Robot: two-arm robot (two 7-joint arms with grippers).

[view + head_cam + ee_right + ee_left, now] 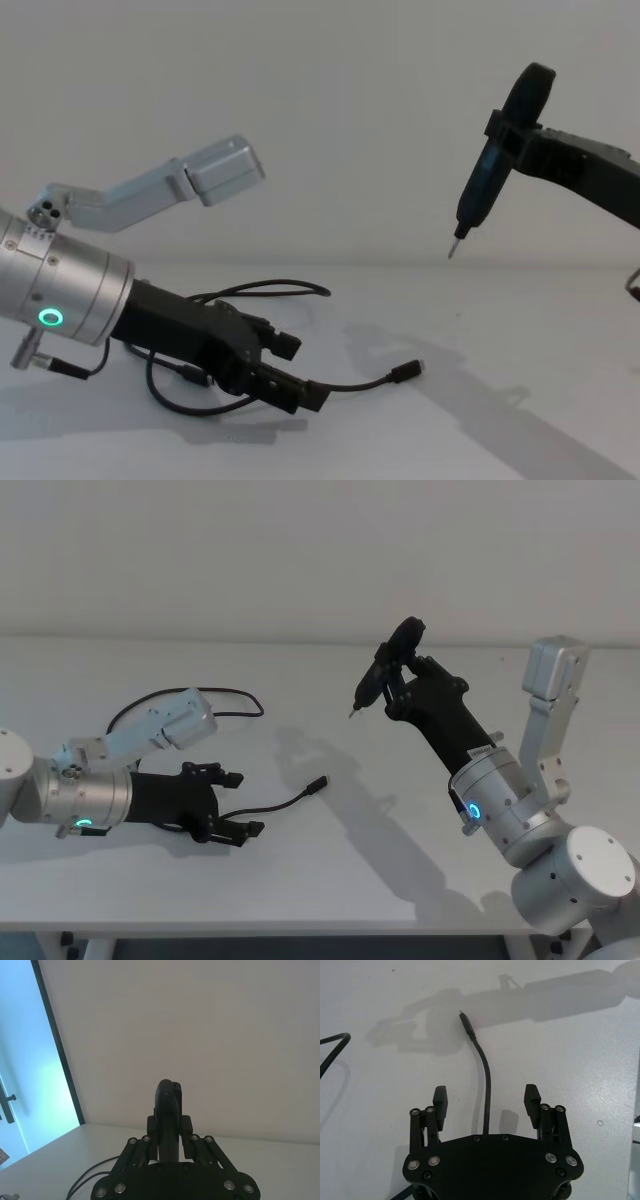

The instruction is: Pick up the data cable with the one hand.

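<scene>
The data cable (290,800) lies in loose curves on the white table (350,880), with one plug (465,1021) pointing toward the table's middle. My left gripper (243,803) is low over the table and open. Its two fingers (440,1099) stand on either side of the cable (486,1085) without closing on it. From the side, the cable's plug (408,371) reaches out past the left gripper (300,372). My right gripper (400,670) is raised at the right, shut on a slim black pen-like tool (167,1107) whose metal tip (452,250) points down.
The rest of the cable loops behind my left arm (232,692) toward the far side of the table. The table's front edge (300,925) is close to me. A bright glass panel (25,1060) stands beside the wall.
</scene>
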